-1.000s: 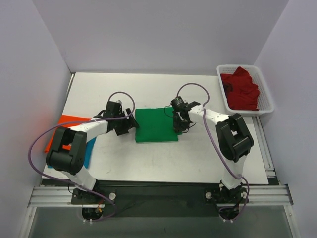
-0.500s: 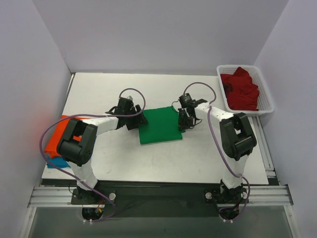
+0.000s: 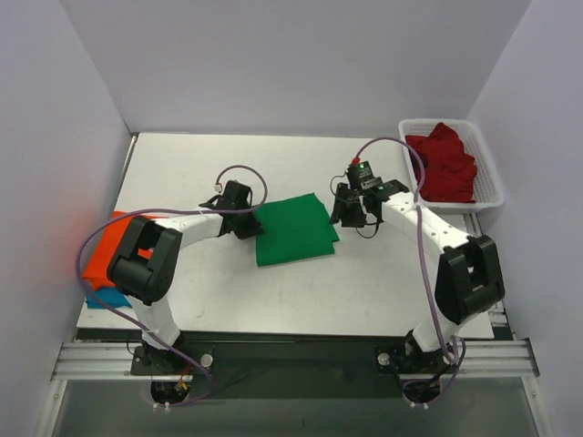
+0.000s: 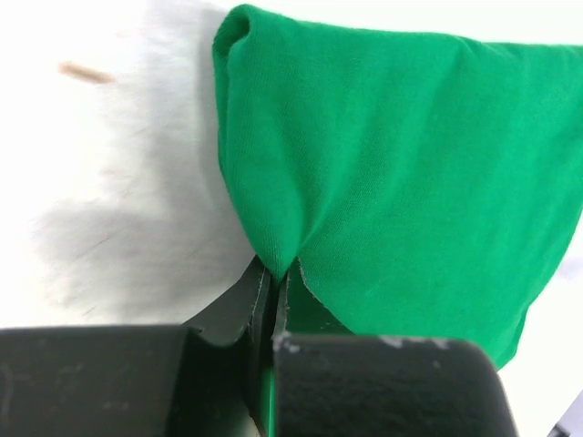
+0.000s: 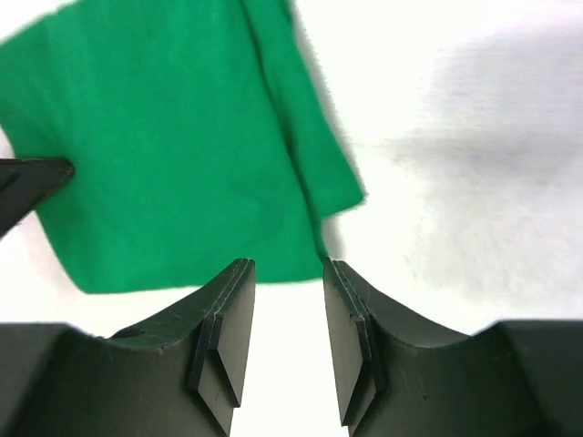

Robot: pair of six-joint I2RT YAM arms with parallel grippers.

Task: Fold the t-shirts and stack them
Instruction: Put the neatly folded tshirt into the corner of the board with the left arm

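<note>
Green t-shirt [image 3: 293, 230], orange t-shirt [image 3: 111, 240], blue t-shirt [image 3: 107, 298] and dark red t-shirt [image 3: 444, 164] are all plain.

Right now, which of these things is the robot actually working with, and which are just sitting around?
Part of the job:
- green t-shirt, its edge pinched by the left gripper
- orange t-shirt, at the table's left edge
- blue t-shirt, peeking out by the orange one
- dark red t-shirt, in the basket

Just lying about:
- white mesh basket
- table

T-shirt [image 3: 293, 230] centre, basket [image 3: 455, 207] back right, shirt stack [image 3: 111, 244] left
</note>
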